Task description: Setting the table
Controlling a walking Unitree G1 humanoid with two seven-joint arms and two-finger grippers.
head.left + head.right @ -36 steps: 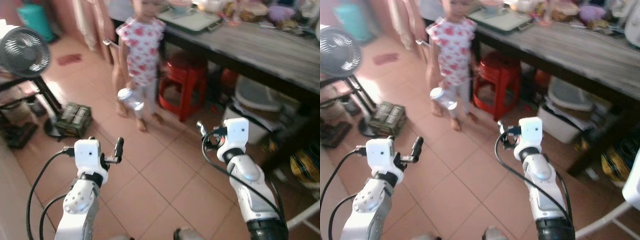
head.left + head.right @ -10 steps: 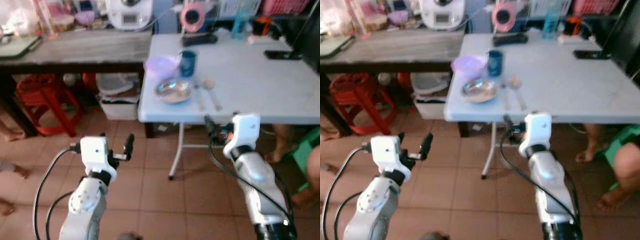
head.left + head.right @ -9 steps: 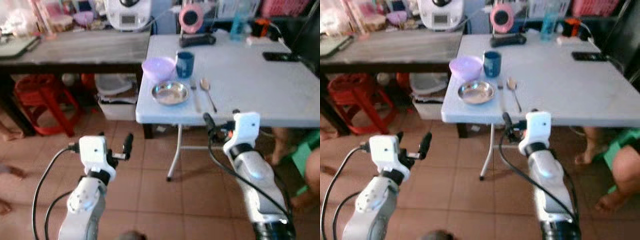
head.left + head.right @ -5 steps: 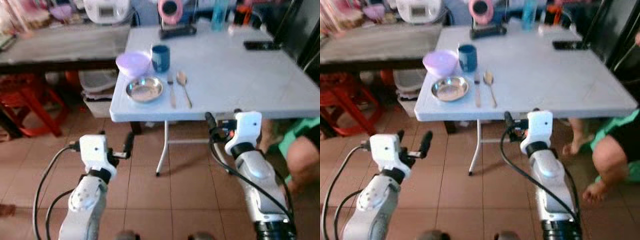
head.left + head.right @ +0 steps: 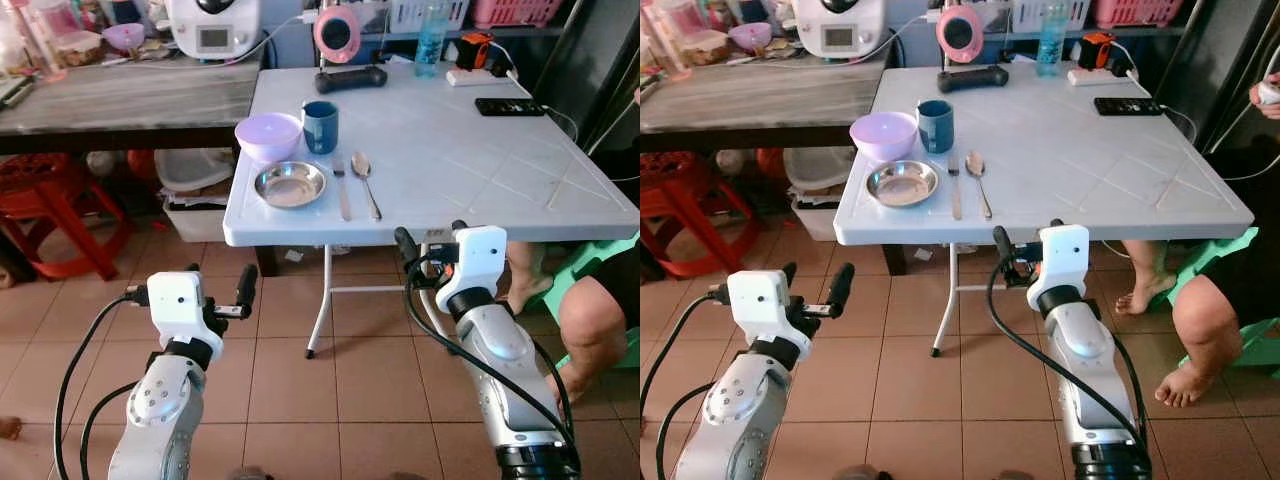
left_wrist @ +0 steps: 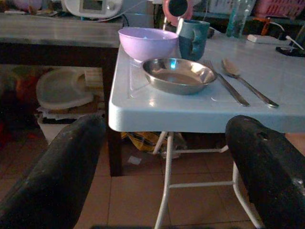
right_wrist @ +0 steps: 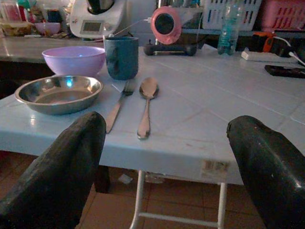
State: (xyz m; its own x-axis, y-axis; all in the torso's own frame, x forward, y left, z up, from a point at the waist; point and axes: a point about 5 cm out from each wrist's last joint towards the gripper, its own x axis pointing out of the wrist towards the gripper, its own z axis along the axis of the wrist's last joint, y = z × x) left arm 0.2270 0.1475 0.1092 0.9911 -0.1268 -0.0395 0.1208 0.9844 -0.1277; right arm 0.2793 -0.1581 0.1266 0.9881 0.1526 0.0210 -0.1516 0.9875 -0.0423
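Note:
A white folding table (image 5: 470, 150) stands ahead of me. Near its left front corner sit a purple bowl (image 5: 268, 133), a blue cup (image 5: 320, 111) and a steel plate (image 5: 290, 184). Just right of the plate a fork (image 5: 341, 190) and a spoon (image 5: 366, 180) lie side by side. My left gripper (image 5: 814, 280) is open with nothing in it, held just above table height in front of the table's left corner. My right gripper (image 5: 1027, 235) is also open and bare, just short of the table's front edge. Plate (image 6: 178, 75) and spoon (image 7: 146, 98) show between the fingers.
A dark wooden table (image 5: 120, 95) with a white appliance (image 5: 210, 22) adjoins on the left, with a red stool (image 5: 45, 210) and a plastic tub (image 5: 195, 170) beneath. A seated person's leg (image 5: 590, 320) is at the right. A phone (image 5: 510, 106), bottle (image 5: 430, 40) and pink fan (image 5: 338, 30) stand at the back.
The camera has swung from a floor area with a child and a red stool round to the white table, and the view has sharpened. Both grippers stay open and bare.

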